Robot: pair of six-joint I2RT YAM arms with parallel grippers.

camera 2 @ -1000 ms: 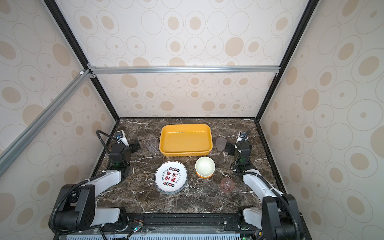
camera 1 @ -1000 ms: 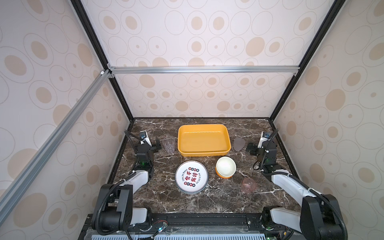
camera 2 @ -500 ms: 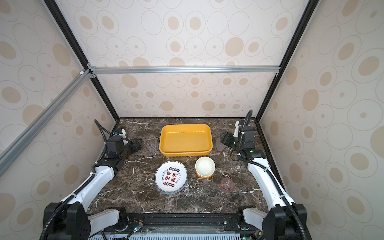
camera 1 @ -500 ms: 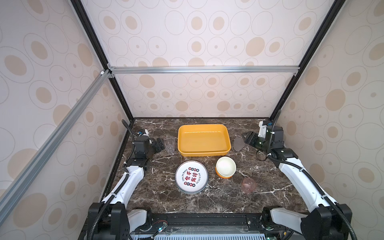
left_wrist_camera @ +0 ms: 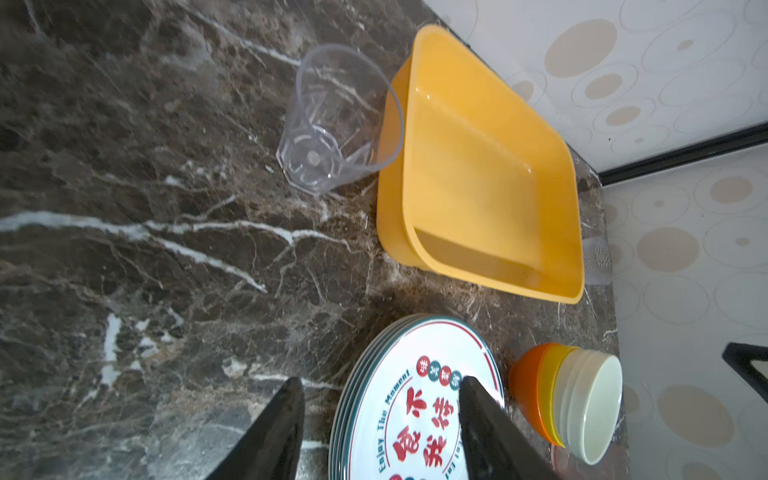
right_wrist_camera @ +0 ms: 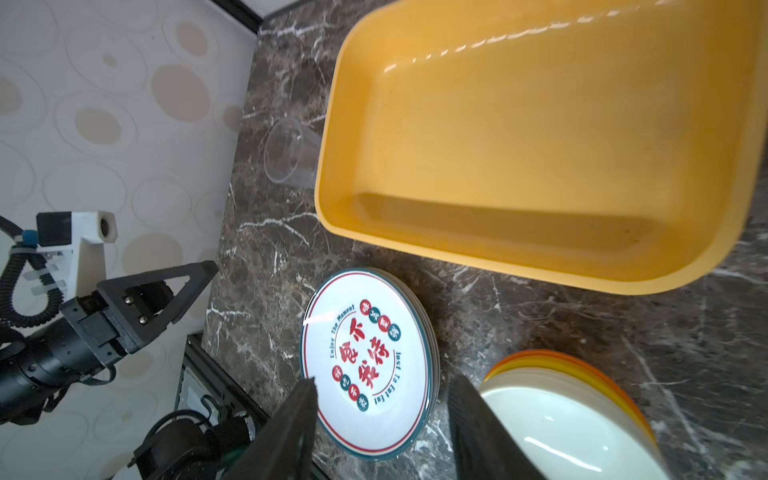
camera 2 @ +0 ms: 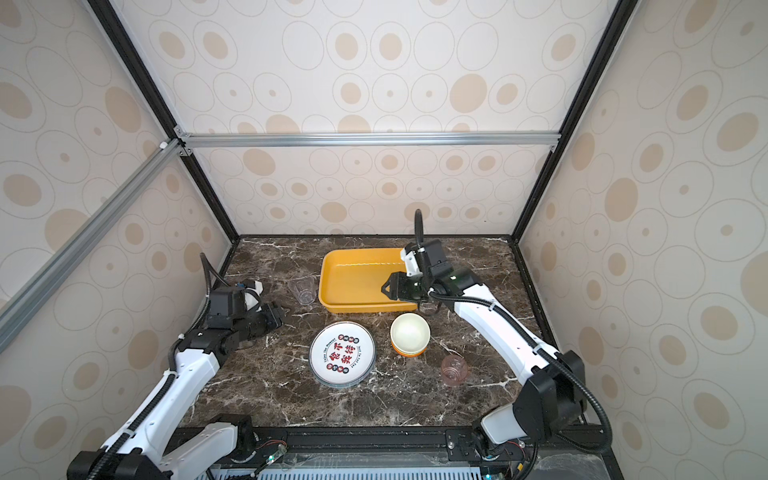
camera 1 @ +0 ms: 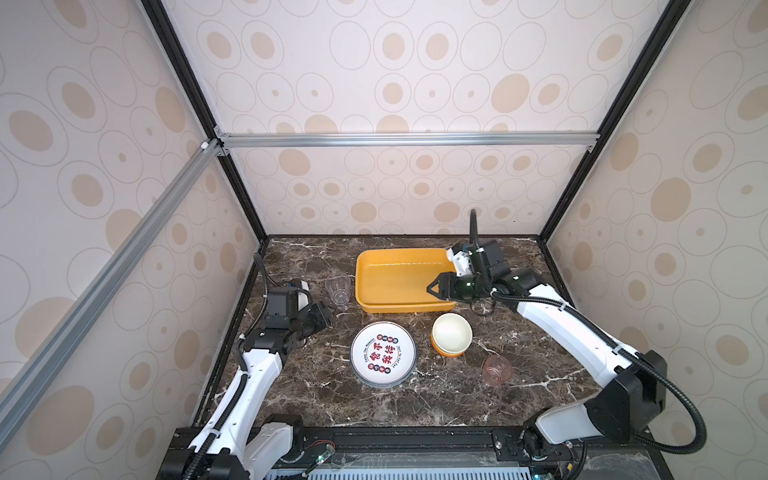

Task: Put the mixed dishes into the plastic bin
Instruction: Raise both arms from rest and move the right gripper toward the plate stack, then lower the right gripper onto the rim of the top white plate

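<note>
The shallow rectangular yellow-orange plastic bin (camera 1: 399,308) is set at the rear centre of the dark marbled bench (camera 1: 415,407). All visible dishes are located on the bench, outside the bin. A stack of round white plates (camera 1: 382,353) printed with red Chinese characters is placed in front of the bin, and a stack of cream-inside, orange-outside bowls (camera 1: 451,334) is placed just beside it. A small translucent pink cup (camera 1: 496,370) is positioned near the bowls. A clear plastic cup (camera 1: 338,291) is stood just beside the bin's left wall. The right gripper (camera 1: 433,286) is held over the bin's right end, jaws parted, nothing gripped. The left gripper (camera 1: 326,316) is held near the clear plastic cup, jaws parted, nothing gripped.
</note>
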